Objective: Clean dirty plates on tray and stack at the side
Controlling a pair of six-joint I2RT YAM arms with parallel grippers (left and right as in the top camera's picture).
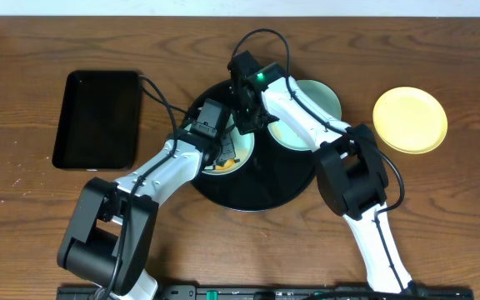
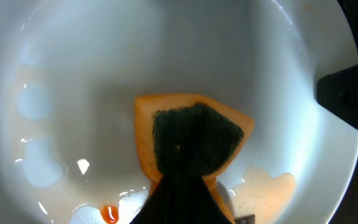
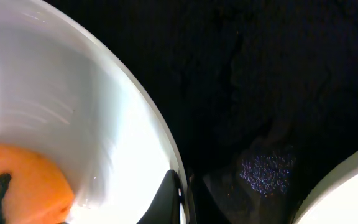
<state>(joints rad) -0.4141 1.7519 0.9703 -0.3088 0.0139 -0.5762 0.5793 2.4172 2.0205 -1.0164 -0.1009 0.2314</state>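
Pinching a green-faced orange sponge (image 2: 194,140) in the left fingers (image 2: 178,193) against a sauce-streaked pale plate (image 2: 92,93), right fingers (image 3: 166,200) clamping its 1 o'clock rim, on the round black tray (image 1: 261,193), second mint plate (image 1: 317,102) at 2 o'clock, yellow plate (image 1: 409,120) off-tray toward 3 o'clock on the desk (image 1: 23,217).
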